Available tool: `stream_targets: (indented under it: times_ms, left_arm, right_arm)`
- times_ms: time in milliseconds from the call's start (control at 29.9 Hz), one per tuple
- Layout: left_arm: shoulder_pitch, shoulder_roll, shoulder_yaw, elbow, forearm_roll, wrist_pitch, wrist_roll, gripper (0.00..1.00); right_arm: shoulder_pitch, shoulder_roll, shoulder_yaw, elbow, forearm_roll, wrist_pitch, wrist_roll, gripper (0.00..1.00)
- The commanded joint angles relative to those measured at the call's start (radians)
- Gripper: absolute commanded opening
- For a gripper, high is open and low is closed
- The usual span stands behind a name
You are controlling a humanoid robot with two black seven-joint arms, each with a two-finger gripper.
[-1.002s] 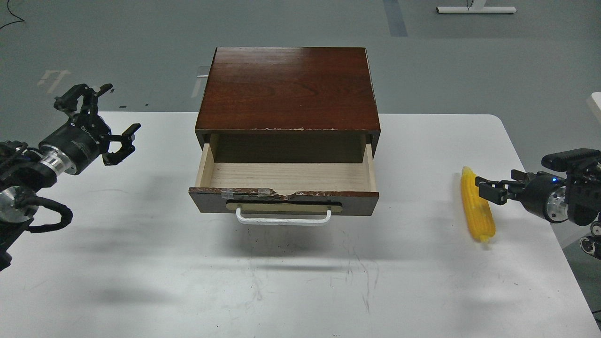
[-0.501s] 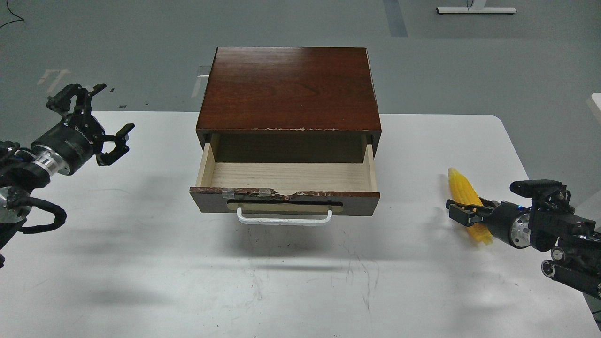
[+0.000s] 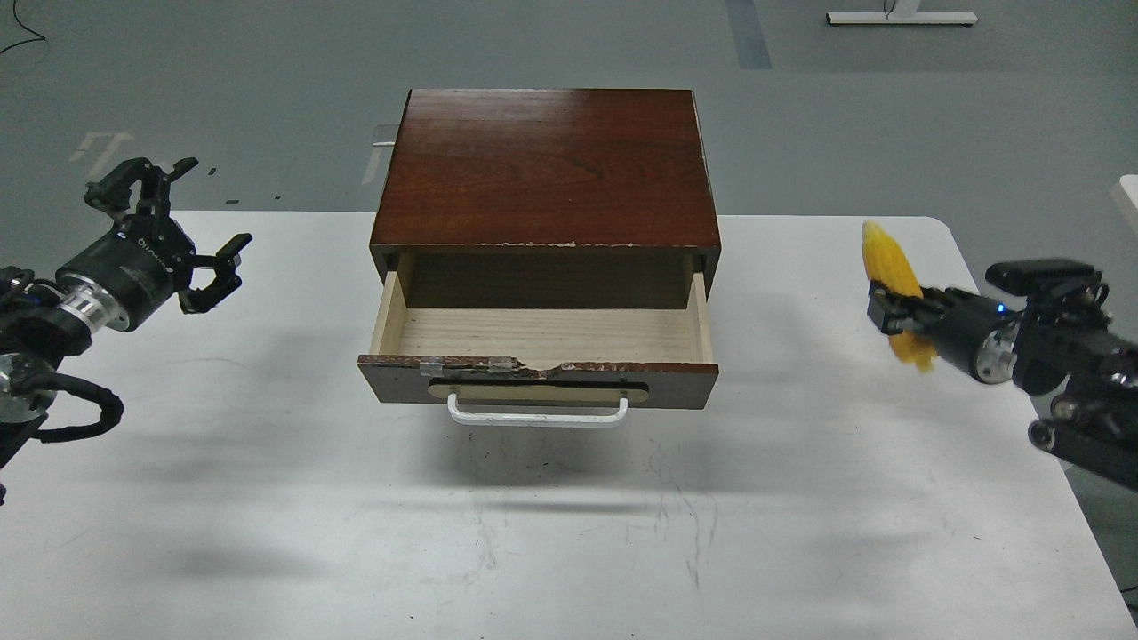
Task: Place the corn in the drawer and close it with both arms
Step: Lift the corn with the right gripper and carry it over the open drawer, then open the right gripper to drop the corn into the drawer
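The drawer (image 3: 538, 384) stands pulled open at the table's middle, its pale wood inside empty, white bar handle facing me. My right gripper (image 3: 889, 302) is shut on the yellow corn (image 3: 892, 267) and holds it up in the air to the right of the drawer, cob tilted with its tip up and away. The corn looks blurred from motion. My left gripper (image 3: 164, 227) is open and empty above the table's far left, well apart from the drawer.
The dark wood cabinet (image 3: 547, 169) that houses the drawer stands at the table's back middle. The white table (image 3: 551, 533) ends at its right edge near my right arm. A white stand base (image 3: 902, 16) is on the floor far back.
My right gripper closed on the corn and lifted it off the table, up and away. My left gripper drew slightly left and stayed open.
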Motion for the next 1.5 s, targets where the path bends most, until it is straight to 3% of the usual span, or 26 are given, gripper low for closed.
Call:
stream_targets:
  times_ms: [0, 33, 100, 368, 568, 702, 735, 768, 802, 835, 902, 936, 1470]
  left_arm:
    - [-0.002, 0.001, -0.001, 0.000, 0.000, 0.000, 0.000, 0.98]
    - [-0.002, 0.001, -0.001, 0.000, 0.000, 0.000, 0.000, 0.98]
    - [-0.002, 0.002, -0.001, 0.000, 0.000, 0.000, 0.000, 0.98]
    - [0.000, 0.021, -0.001, 0.000, 0.000, 0.000, -0.003, 0.98]
    - [0.000, 0.033, -0.004, 0.000, 0.000, 0.000, -0.005, 0.98]
    - [0.000, 0.045, -0.004, 0.000, -0.001, 0.000, -0.006, 0.98]
    - [0.000, 0.047, -0.005, 0.000, -0.001, -0.002, -0.006, 0.98]
    - [0.001, 0.048, -0.005, 0.000, -0.001, -0.002, -0.006, 0.98]
    - [0.001, 0.051, -0.005, 0.000, -0.001, -0.003, -0.006, 0.98]
    - [0.001, 0.051, -0.005, 0.000, -0.001, -0.005, -0.006, 0.98]
    - [0.001, 0.051, -0.005, 0.000, -0.001, -0.005, -0.008, 0.98]
    - [0.001, 0.051, -0.005, 0.000, -0.001, -0.005, -0.006, 0.98]
    - [0.001, 0.051, -0.001, 0.000, -0.001, -0.002, -0.003, 0.98]
  right_arm:
    - [0.206, 0.004, -0.004, 0.026, -0.037, -0.001, 0.058, 0.00]
    - [0.241, 0.005, -0.006, 0.037, -0.054, -0.001, 0.075, 0.00]
    - [0.359, 0.057, -0.004, 0.089, -0.174, -0.001, 0.153, 0.00]
    - [0.513, 0.293, -0.114, 0.194, -0.363, 0.000, 0.297, 0.00]
    - [0.518, 0.442, -0.234, 0.186, -0.380, 0.000, 0.328, 0.00]
    - [0.515, 0.456, -0.263, 0.174, -0.384, 0.002, 0.333, 0.00]
    - [0.509, 0.456, -0.265, 0.171, -0.384, 0.005, 0.334, 0.12]
    - [0.504, 0.458, -0.263, 0.169, -0.384, 0.005, 0.334, 0.33]
    - [0.503, 0.458, -0.263, 0.168, -0.384, 0.005, 0.334, 0.42]
    - [0.501, 0.459, -0.263, 0.157, -0.384, 0.005, 0.334, 0.63]
    - [0.498, 0.465, -0.263, 0.142, -0.383, 0.005, 0.334, 0.83]
    - [0.492, 0.476, -0.263, 0.130, -0.383, 0.005, 0.334, 0.99]
    - [0.483, 0.475, -0.204, 0.111, -0.334, 0.000, 0.333, 1.00]
